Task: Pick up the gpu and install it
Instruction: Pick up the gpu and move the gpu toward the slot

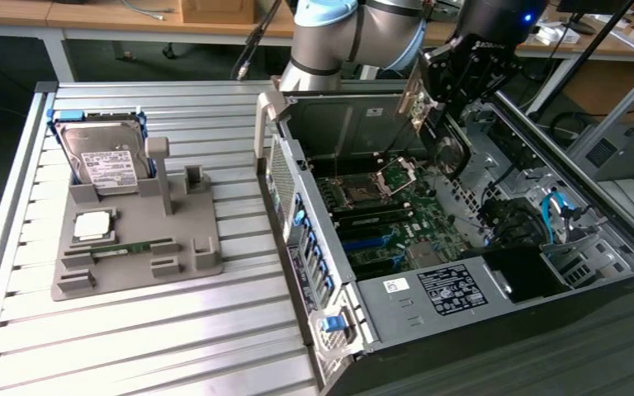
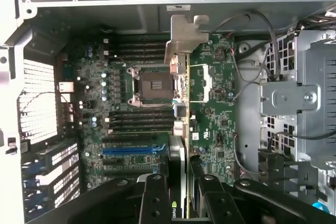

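ribbed metal table [image 1: 130, 338] carries an open computer case [image 1: 295, 190], which reaches from the middle toward four o'clock of the exterior view; at nine o'clock a grey holder [image 1: 108, 279] keeps a hard drive [image 1: 102, 157] upright; a processor chip [image 1: 92, 223] and a green memory stick [image 1: 130, 246] lie flat on it; at one o'clock the gripper [image 1: 449, 78] hangs over the case; its fingers [image 2: 154, 198] are clenched on the gpu [image 2: 182, 150], one on each face; the card is seen edge-on above the motherboard [image 2: 131, 129], with its metal bracket [image 2: 181, 38] at the end far from the fingers; the processor socket [image 2: 155, 85] lies open just beside the card's line.
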You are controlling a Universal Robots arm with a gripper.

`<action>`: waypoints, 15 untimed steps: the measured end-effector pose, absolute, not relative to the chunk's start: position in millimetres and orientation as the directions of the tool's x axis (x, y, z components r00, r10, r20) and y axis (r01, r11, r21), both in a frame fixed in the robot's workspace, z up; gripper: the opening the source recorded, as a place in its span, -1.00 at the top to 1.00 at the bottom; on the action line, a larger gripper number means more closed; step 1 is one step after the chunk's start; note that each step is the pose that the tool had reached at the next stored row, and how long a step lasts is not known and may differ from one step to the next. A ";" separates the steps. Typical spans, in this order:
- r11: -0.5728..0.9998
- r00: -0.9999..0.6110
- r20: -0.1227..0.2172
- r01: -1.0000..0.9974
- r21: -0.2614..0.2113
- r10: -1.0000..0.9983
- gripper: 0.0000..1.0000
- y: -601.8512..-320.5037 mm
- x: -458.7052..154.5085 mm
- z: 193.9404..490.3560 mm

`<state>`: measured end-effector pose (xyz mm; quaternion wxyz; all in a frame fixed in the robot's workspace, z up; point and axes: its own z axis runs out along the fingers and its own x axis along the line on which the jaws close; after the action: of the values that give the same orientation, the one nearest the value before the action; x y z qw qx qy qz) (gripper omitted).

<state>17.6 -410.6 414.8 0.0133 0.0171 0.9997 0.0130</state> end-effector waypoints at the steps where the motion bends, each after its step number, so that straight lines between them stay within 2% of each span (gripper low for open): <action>1: 0.999 -0.999 -0.026 0.034 0.026 0.034 0.47 -410.6 18.9 413.5; 15: 0.999 -0.999 -0.027 0.034 0.013 0.034 0.47 -410.6 46.7 392.9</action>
<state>46.7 -410.6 392.9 0.0134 0.0169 0.9997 0.0061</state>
